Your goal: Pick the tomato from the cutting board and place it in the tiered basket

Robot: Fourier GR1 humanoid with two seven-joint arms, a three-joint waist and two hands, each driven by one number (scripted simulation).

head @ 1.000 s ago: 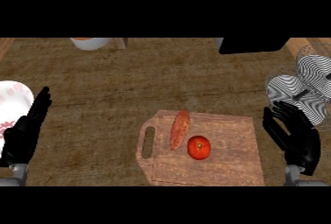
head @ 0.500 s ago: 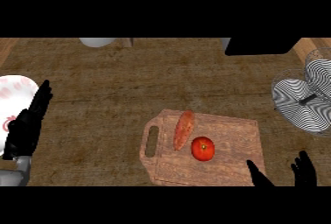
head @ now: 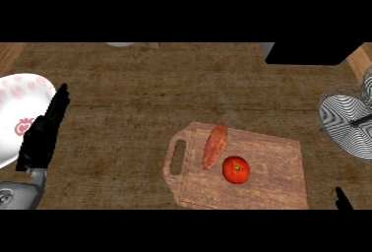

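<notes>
**Tomato waiting on the board**

A plate (head: 16, 115) lies far left. The left hand (head: 42, 138) rests beside it, flat and released, holding nothing. On the cutting board (head: 280, 155) a sweet potato lies just beside the tomato (head: 235, 169). The tomato looks smooth, light and soft-skinned, and is likely to roll, so take it across its widest part. The right hand (head: 341, 199) barely shows, and I cannot tell its state. The basket (head: 347, 120) stands far right.

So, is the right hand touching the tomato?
Apart. The head view shows bare cutting board between the tomato and the right hand, which shows at the lower edge.
</notes>
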